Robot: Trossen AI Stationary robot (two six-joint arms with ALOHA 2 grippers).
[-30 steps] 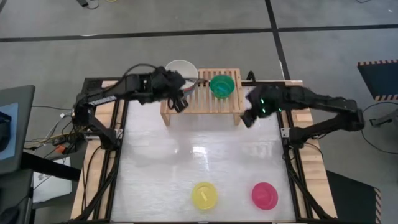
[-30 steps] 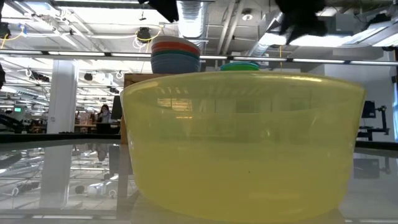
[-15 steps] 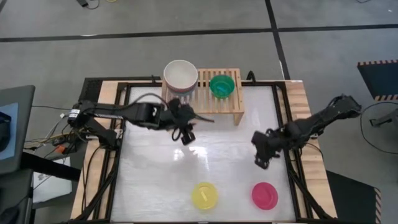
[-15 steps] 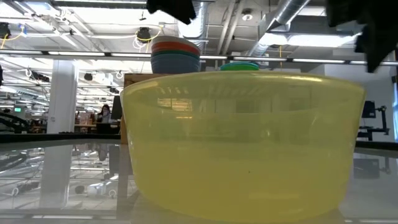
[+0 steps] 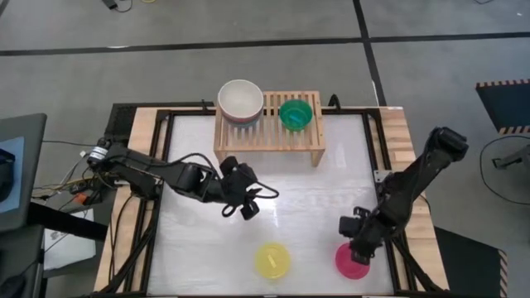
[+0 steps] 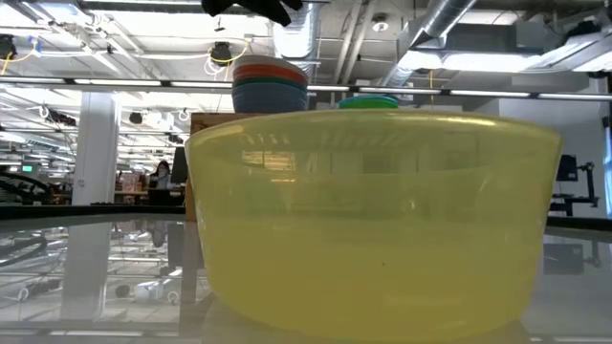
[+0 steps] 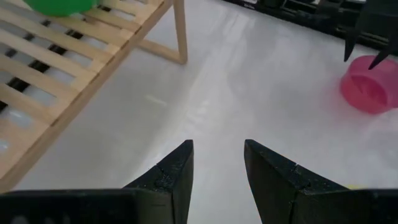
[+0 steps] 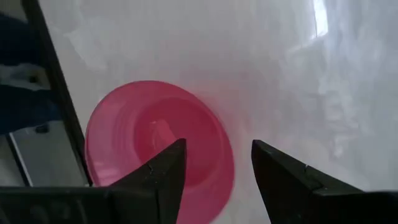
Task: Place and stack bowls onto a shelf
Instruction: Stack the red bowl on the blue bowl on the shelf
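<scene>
Right tool [image 5: 358,242] sits directly over the magenta bowl [image 5: 352,260] at the near right of the tabletop [image 5: 315,199], fingers apart with nothing between them. In the right wrist view the bowl [image 8: 158,140] stands upright just past the fingertips [image 8: 168,163], so I judge I'm lined up to straddle its rim for the pick. Not touching it yet as far as I can tell.

Left tool [image 5: 246,199] hangs over the middle of the tabletop, left of centre, fingers [image 7: 174,168] parted and empty. It's between the shelf [image 5: 269,132] and the yellow bowl [image 5: 272,259], which sits upright at the near edge, well apart from the magenta one. I read that as the left arm's target.

Shelf is at the far edge. On its left end is the stack of big bowls, cream white bowl [image 5: 240,100] on top; the low view shows red and slate blue layers under it [image 6: 271,84]. The cyan-green small bowl pair [image 5: 296,114] sits on the shelf's right part, upright, so the remaining two small ones should nest there.

Both remaining bowls are upright, so they need no flipping before they nest. Risk: smooth tabletop, so a rim pinch could let the bowl skid.
</scene>
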